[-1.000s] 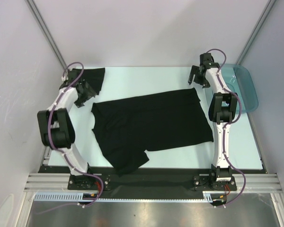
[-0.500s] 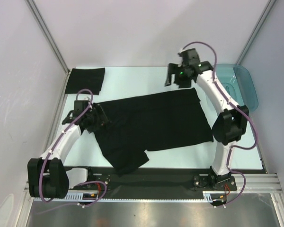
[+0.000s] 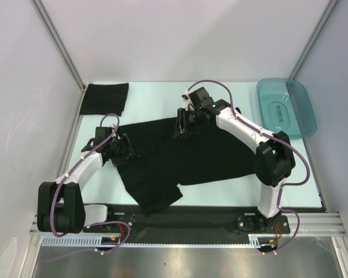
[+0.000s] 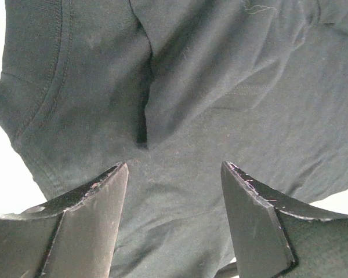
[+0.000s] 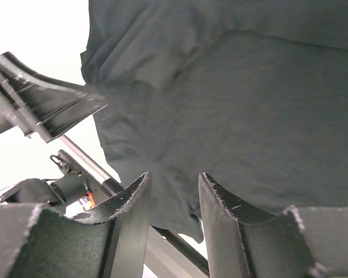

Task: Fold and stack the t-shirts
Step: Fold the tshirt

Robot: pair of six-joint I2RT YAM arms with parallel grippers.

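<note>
Both jaw pairs apart, empty: left hand [image 4: 174, 165] at t-shirt's [image 3: 185, 153] 9 o'clock edge, right hand [image 5: 174, 175] at 12. Uneven pinches would likely skew the fold.

Blk tee [image 3: 197, 153] flat ctr; folded tee [image 3: 105, 98] far-L.

Left gripper [image 3: 123, 152] swung from the worktop [image 3: 156, 95] far-left corner to the left edge of the spread t-shirt [image 3: 191, 153]; right gripper [image 3: 182, 124] moved from the far-right corner to the shirt's far edge, jaws narrower.
</note>
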